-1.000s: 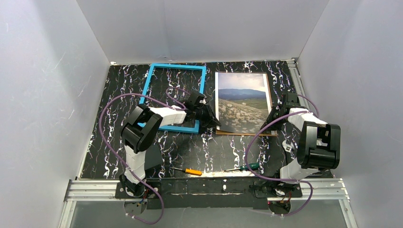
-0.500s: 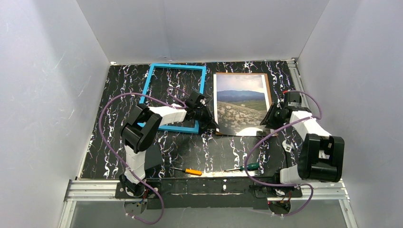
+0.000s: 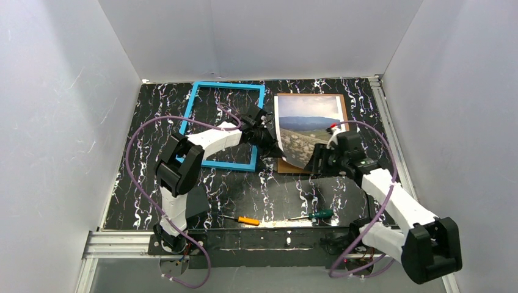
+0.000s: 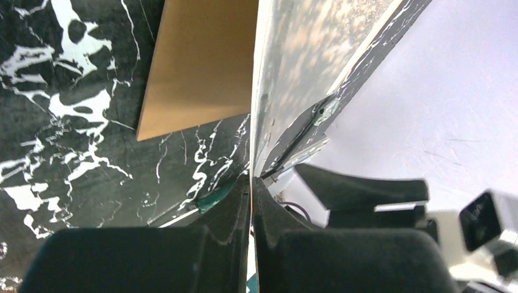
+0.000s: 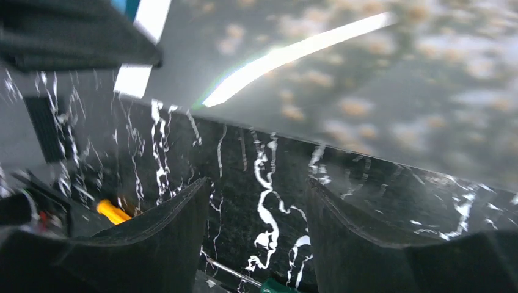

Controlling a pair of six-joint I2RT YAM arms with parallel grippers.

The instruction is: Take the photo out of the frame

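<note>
Left wrist view: the left tool (image 4: 250,183) is pressed together on the near edge of the photo (image 4: 305,49), pinching the thin sheet, which rises edge-on straight ahead of its fingertips. Just to this tool's left, under the raised sheet, the brown backing board (image 4: 195,67) lies on the marbled bench (image 4: 61,122).

Across the print, the right tool (image 5: 256,183) hangs spread with nothing between its fingers, and the curled print's near edge is just ahead of it. On the left tool's far side, the blue frame (image 3: 229,85) lies flat beside the board, so the photo is already out of it.

Nearer the arm bases lie an orange-handled screwdriver (image 3: 247,220) and a green-handled screwdriver (image 3: 321,214).

The sheet looks light, limp and glossy, so it is likely to crease or slip. A white margin or a corner seems the safest place to hold it.

How deep the pinch reaches is hidden behind the fingers, and the right wrist picture is blurred.
</note>
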